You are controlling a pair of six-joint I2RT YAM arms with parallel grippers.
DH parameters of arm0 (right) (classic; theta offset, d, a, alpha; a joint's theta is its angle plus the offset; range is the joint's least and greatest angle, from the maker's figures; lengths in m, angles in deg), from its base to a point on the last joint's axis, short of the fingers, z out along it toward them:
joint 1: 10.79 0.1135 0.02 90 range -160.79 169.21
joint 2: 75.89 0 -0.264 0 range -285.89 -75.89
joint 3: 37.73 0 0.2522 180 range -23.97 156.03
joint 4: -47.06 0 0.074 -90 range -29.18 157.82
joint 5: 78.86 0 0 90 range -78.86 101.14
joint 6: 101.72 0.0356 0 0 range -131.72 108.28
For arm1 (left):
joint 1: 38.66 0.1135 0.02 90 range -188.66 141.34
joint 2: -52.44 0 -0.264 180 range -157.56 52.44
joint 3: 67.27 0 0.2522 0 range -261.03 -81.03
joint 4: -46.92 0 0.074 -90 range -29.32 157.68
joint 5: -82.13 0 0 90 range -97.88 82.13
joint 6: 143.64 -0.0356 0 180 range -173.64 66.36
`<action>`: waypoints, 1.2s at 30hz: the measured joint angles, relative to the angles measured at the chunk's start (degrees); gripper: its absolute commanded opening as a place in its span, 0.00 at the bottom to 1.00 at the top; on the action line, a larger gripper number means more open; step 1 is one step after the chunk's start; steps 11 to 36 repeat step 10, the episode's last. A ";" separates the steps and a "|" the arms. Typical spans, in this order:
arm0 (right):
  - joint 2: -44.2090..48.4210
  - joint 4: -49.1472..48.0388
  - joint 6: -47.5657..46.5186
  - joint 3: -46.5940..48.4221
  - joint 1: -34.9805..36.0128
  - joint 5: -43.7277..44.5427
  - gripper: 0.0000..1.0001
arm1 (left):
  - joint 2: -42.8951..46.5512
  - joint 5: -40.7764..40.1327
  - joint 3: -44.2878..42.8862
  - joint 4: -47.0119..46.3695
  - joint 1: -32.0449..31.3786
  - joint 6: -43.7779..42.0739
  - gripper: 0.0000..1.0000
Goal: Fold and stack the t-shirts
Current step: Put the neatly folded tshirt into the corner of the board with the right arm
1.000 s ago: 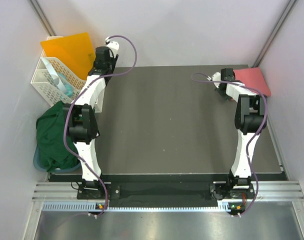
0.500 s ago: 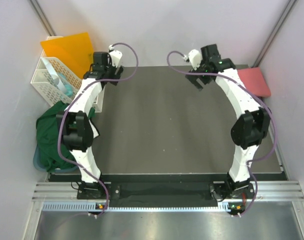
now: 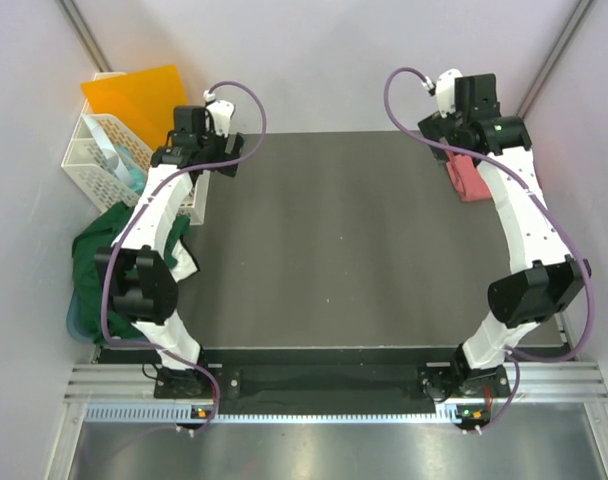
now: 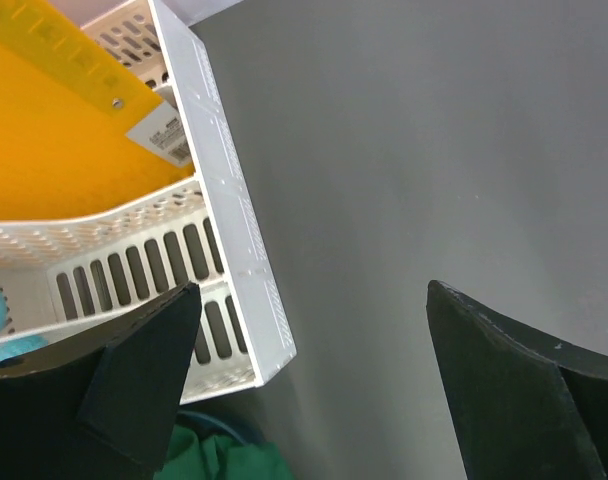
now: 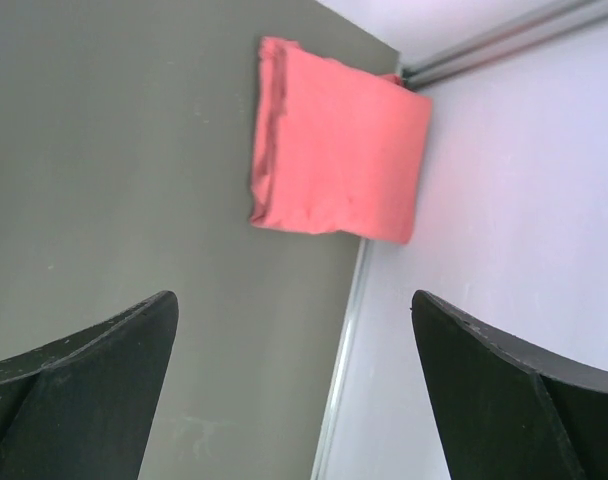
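The salmon-pink t-shirt (image 5: 334, 165) lies as a flat folded rectangle in the far right corner of the table (image 3: 324, 240), its outer edge against the side rail. The right gripper (image 5: 292, 300) hangs above the table near it with its 2 fingers spread wide and nothing between them. In the right wrist view the pink shirt sits beyond the fingertips, not between them.

The dark green t-shirt (image 3: 102, 270) is the 1 I judge to be waiting. It is a crumpled heap off the left edge of the table, with its longer run going near-to-far alongside that edge. It sits just on the near side of the white plastic basket (image 4: 234, 230), which holds the orange folder (image 4: 54, 130).

The left gripper (image 4: 312, 330) is also spread open and empty. It is poised over bare table just beside the basket's corner, and only a scrap of green cloth shows at the bottom of its wrist view. So the green shirt lies back toward the arm bases and outward to the left of that gripper, level with the left arm's elbow.

The left arm is plainly the nearer of the 2. My guess is it has to draw back and swing outward to reach the heap.
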 measured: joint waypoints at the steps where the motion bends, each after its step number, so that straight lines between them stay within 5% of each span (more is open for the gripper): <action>1: 0.44 -0.66 0.00 -0.50 -0.33 0.61 1.00 | 0.46 -0.02 0.00 0.57 -0.04 0.26 0.99; 10: 6.38 -8.20 1.42 -2.54 -1.60 2.49 1.00 | 5.18 -2.05 2.62 2.10 -0.04 0.92 0.99; 36: 6.38 -8.20 1.42 -2.54 -1.60 2.49 1.00 | 5.18 -2.05 2.62 2.10 -0.04 0.92 0.99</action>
